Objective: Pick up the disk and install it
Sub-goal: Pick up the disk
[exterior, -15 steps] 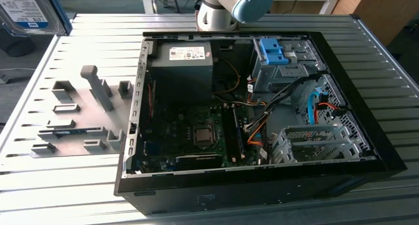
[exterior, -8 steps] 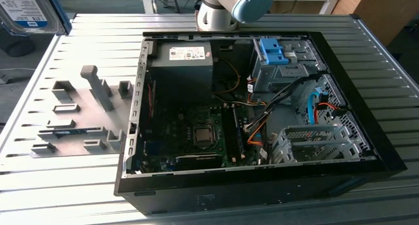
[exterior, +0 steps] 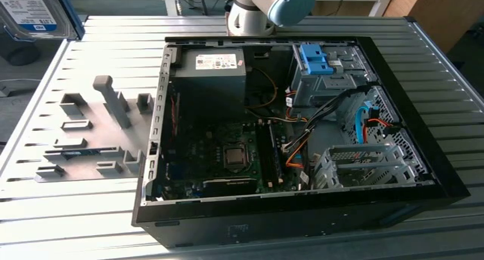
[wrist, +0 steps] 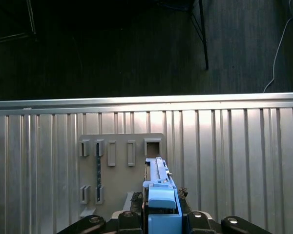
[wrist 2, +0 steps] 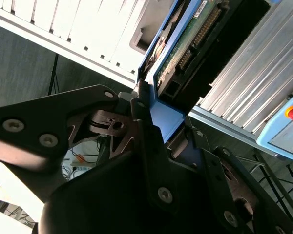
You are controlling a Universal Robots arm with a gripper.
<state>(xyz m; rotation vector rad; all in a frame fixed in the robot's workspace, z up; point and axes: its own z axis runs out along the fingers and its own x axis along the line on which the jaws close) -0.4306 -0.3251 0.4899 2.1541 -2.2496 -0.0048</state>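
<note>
Silver flat hard disk (exterior: 32, 12) with a white-and-blue label and a blue plastic frame, held in the air by the black metal gripper (wrist 2: 161, 122).
The jaws are clamped on the blue frame end, and the disk stands out between them, above the grey slotted holder plate (wrist: 119, 170) on the ribbed metal table (wrist: 234, 161). The open black computer case (exterior: 302, 130) lies toward the exterior view's right.

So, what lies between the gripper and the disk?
Nothing lies there: in the second wrist view the gripper is shut directly on the blue frame of the disk.
</note>
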